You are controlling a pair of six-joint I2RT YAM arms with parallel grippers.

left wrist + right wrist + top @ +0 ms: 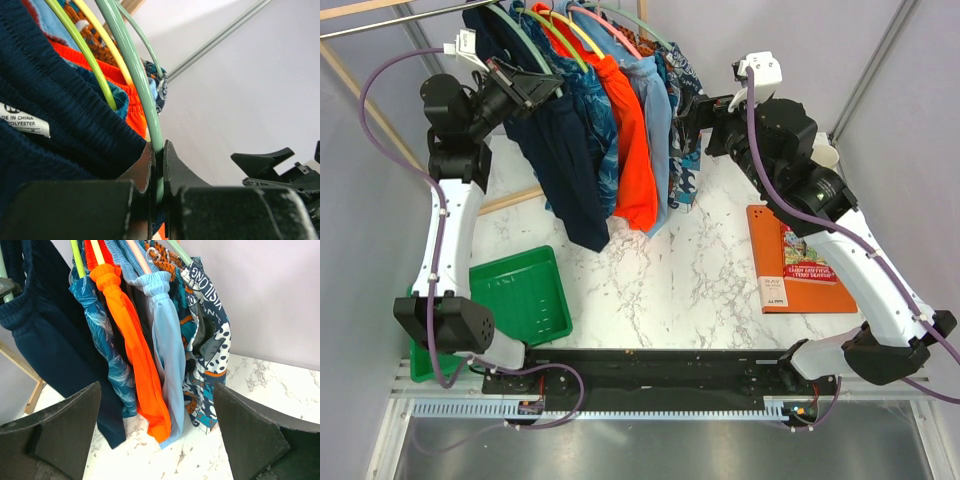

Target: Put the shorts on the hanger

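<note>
The left gripper (pixel 158 167) pinches the hanger (pixel 131 70) at the overhead view's upper left, the shorts (pixel 65 125) bunched on it against the fingers; released unhooked, both might drop; the right gripper (pixel 156 395) gapes, empty.

A robotics lab test cell is being shown: two robot arms (pixel 455 220) are being carried on a black base plate (pixel 660 365) at a marble-patterned bench (pixel 660 290), which is being enclosed by plain grey panels (pixel 350 200) and metal framing (pixel 873 60)
</note>
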